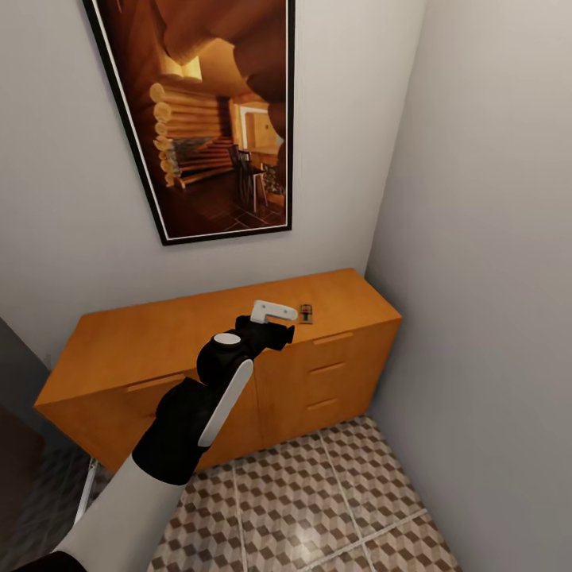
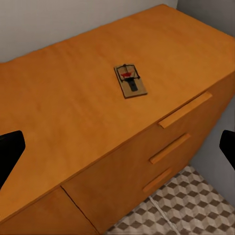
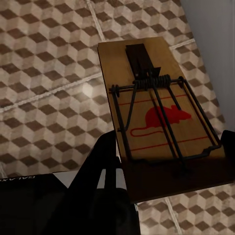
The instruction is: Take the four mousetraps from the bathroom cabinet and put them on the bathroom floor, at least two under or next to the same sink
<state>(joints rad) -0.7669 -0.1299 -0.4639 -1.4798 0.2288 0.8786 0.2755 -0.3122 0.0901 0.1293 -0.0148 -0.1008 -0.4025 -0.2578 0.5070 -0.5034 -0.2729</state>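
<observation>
One mousetrap [image 1: 306, 313] lies flat on the orange-brown cabinet [image 1: 151, 338] near the right end of its top. My left gripper [image 1: 283, 319] hovers just left of it, above the cabinet's front edge. In the left wrist view that mousetrap [image 2: 130, 81] sits on the cabinet top [image 2: 63, 103] ahead of the left gripper [image 2: 117, 149], whose dark fingertips [image 2: 10, 149] stand wide apart, open and empty. My right gripper [image 3: 166, 159] is shut on another mousetrap [image 3: 156, 112], holding it by one end above the cube-patterned bathroom floor [image 3: 49, 73].
A grey wall [image 1: 477, 278] stands right beside the cabinet's right end. A large framed picture [image 1: 214, 111] hangs on the wall behind it. Bar handles [image 2: 185, 110] run down the cabinet front. Tiled floor [image 1: 318, 492] lies in front.
</observation>
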